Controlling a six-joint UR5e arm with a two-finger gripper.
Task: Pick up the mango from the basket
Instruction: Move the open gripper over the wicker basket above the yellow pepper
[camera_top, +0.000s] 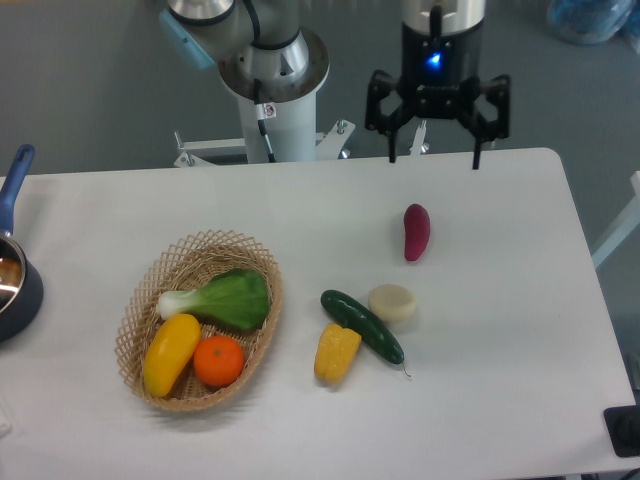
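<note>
Task not begun: the gripper (433, 152) hangs empty with jaws spread wide over the far desk (500, 400) edge, well apart from the basket (143, 300), where the mango (169, 353) lies untouched beside the orange (218, 361).

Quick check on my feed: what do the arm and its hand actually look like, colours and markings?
The arm has silvery-grey joints with a light blue cap, a white base column and a black cable. The hand is black, with a glowing blue light on its body and two thin dark fingers.
</note>
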